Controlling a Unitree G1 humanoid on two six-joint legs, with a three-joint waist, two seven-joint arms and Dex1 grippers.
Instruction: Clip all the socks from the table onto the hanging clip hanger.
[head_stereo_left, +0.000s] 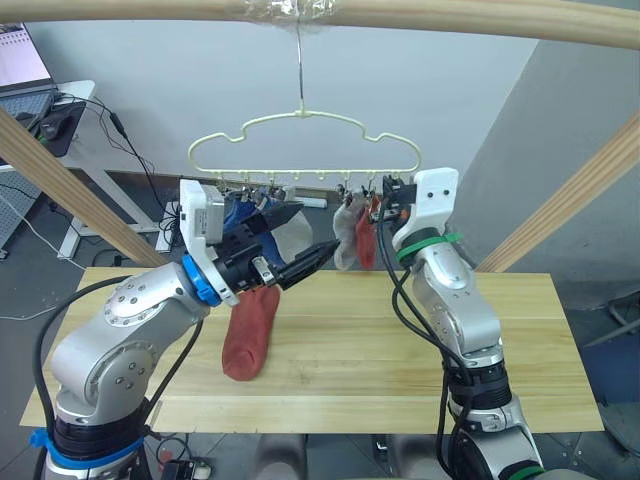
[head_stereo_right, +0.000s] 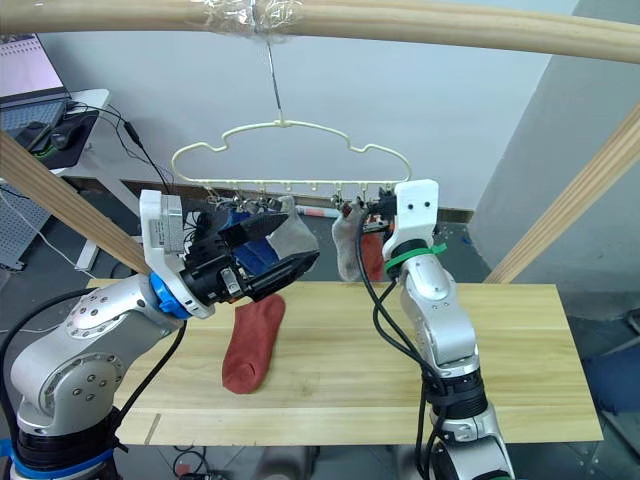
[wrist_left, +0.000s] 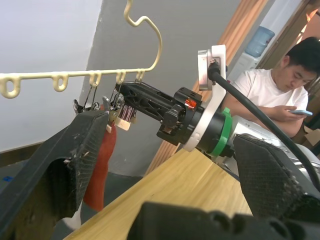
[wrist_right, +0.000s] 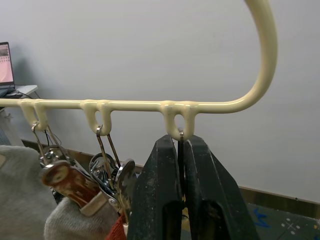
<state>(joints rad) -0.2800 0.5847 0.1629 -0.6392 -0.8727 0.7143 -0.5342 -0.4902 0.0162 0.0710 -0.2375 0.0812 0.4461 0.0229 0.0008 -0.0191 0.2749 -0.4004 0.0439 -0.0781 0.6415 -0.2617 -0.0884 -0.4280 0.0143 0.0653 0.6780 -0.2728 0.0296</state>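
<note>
a: one rust-red sock (head_stereo_left: 249, 332) lies on the table (head_stereo_left: 380, 350), below the clip hanger (head_stereo_left: 300, 140).
b: you see the right gripper (wrist_right: 181, 165) pinched on its end clip (wrist_left: 125, 107); the left gripper (head_stereo_left: 305, 262) gapes, empty.

Clip hanger (head_stereo_left: 304, 141): pale yellow wire, silver metal clips.
Sock on table (head_stereo_left: 249, 330): rust-red, plain.
Hung socks: two light grey (head_stereo_left: 349, 232), one rust-red (head_stereo_left: 366, 240), two blue (head_stereo_left: 240, 214).
Table (head_stereo_left: 400, 350): light yellow wood planks.
End effector fingers (wrist_right: 162, 195): black.
</note>
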